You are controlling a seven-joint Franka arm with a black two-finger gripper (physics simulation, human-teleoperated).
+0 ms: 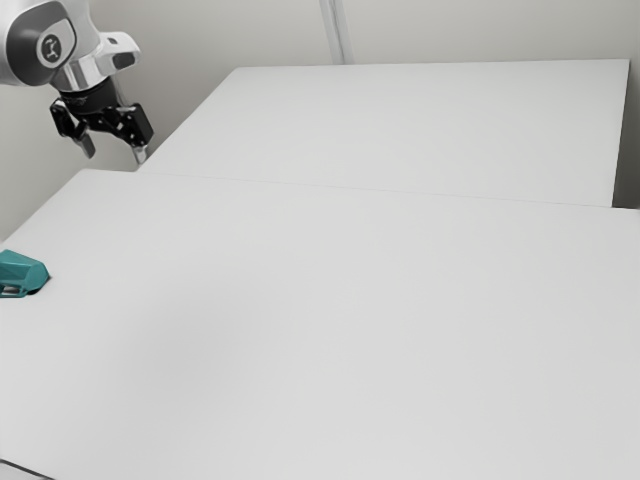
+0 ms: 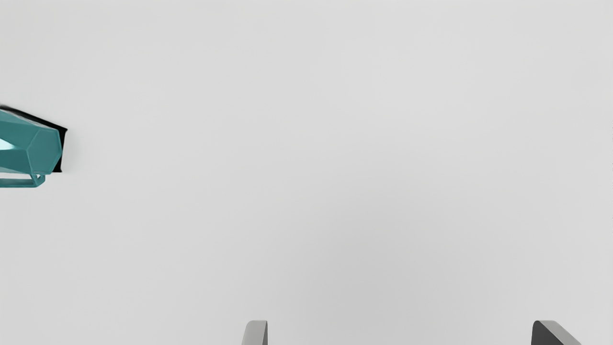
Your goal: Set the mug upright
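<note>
Reaches in from the exterior view's upper left with a white arm (image 1: 88, 38), marked at the joint by a dark round cover (image 1: 25, 45) bearing an emblem (image 1: 52, 48). Carries the black claw (image 1: 114, 154) beneath the white wrist (image 1: 88, 70), pointing downward. Found open: spread well apart at the fingers (image 2: 255, 334), with grey surfaces on both tips at the wrist view's bottom edge. Also reads as open in the exterior view.

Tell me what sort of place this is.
Probably a robotics lab or test bench, rendered in simulation: a white robot arm carries a black two-finger gripper, and a teal mug lies on its side on a wide, plain white table.
</note>
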